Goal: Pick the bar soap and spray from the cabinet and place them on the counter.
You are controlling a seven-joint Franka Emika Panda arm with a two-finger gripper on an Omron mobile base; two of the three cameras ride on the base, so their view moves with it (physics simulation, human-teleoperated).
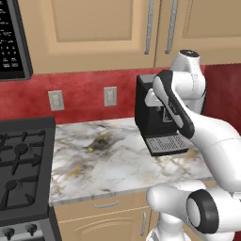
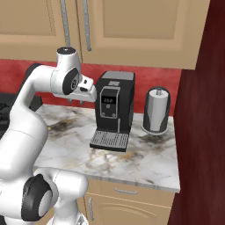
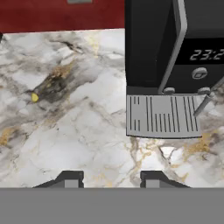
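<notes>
The tan wall cabinet [image 1: 94, 33] [image 2: 132, 30] hangs above the work area with its panelled doors shut, so the bar soap and the spray are hidden. Below it lies the veined marble counter [image 1: 108, 160] [image 2: 149, 158] [image 3: 78, 122]. My gripper [image 3: 111, 177] [image 2: 76, 102] hovers over the counter, just left of the coffee machine, pointing down. Its two dark fingertips stand apart with nothing between them, so it is open.
A black coffee machine [image 1: 157, 117] [image 2: 113, 107] [image 3: 175, 65] stands at the counter's back. A paper towel roll [image 2: 157, 110] sits to its right, beside a dark red side wall [image 2: 202, 132]. The black stove [image 1: 21, 160] borders the counter on the left, under a microwave [image 1: 12, 37].
</notes>
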